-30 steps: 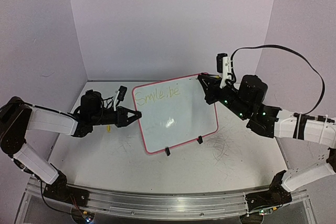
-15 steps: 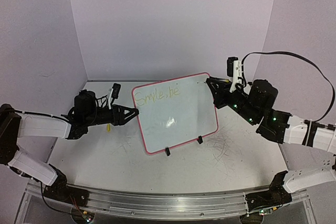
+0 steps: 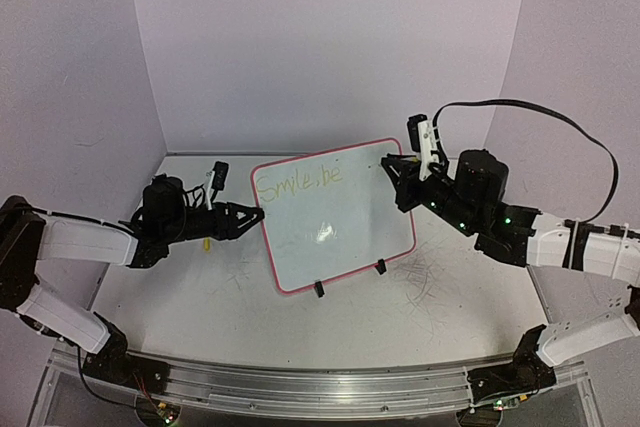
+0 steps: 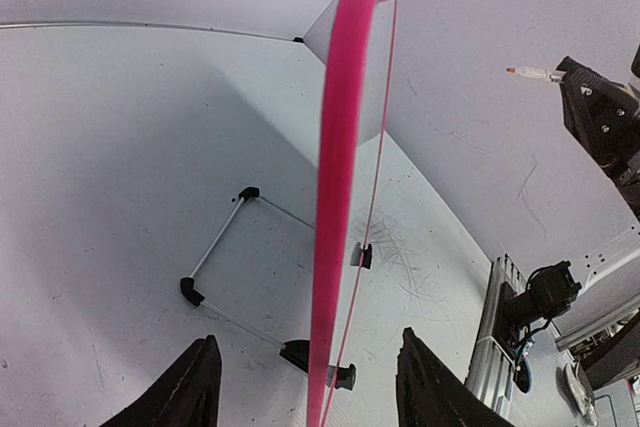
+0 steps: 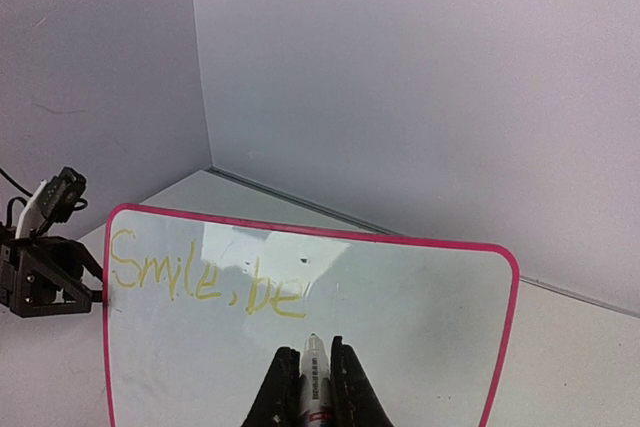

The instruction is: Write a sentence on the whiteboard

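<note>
The whiteboard (image 3: 345,232) stands tilted back on two black clip feet at the table's middle, with a pink-red frame. The sentence (image 3: 298,183) reads "Smile, be" in yellow-green along the top left; it also shows in the right wrist view (image 5: 205,277). My left gripper (image 3: 262,213) is open and straddles the board's left frame edge (image 4: 335,197) without touching it. My right gripper (image 3: 392,167) is shut on a white marker (image 5: 314,372). Its tip points at the board (image 5: 400,317) just below and right of "be"; I cannot tell whether it touches.
A small yellow object (image 3: 207,243) lies on the table under my left arm. Old scribble marks (image 3: 425,272) cover the table right of the board. The board's wire stand (image 4: 215,247) sits behind it. Walls close off the back and sides.
My right gripper with the marker pulled back to the right, then returned left to the board's top right. My left gripper stays at the board's left edge.
</note>
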### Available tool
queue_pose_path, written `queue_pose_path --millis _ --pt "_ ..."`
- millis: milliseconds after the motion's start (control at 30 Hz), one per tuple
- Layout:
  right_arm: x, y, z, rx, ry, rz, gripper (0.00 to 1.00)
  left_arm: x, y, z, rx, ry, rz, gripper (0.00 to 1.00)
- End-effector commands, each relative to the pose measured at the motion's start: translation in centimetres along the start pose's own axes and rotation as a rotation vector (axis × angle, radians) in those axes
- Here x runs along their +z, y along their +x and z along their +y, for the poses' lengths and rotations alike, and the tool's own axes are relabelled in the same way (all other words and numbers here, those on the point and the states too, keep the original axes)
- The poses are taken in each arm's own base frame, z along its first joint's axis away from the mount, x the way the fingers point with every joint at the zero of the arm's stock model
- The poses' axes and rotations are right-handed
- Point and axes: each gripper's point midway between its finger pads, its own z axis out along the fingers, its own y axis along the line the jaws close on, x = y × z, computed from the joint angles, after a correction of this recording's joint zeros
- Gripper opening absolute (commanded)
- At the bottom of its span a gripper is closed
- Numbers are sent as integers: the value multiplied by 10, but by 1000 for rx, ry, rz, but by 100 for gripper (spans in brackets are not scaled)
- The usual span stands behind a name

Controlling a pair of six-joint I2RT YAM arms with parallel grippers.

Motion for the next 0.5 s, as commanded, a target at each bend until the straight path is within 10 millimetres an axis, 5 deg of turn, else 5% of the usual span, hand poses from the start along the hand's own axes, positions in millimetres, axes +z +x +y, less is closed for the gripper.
queue_pose_path --millis 0,467 --pt "7 -23 1 -17 1 -65 0 2 0 -1 -7 29 -34 61" --pt "18 -13 0 -27 22 -42 0 9 0 -3 20 71 -39 47"
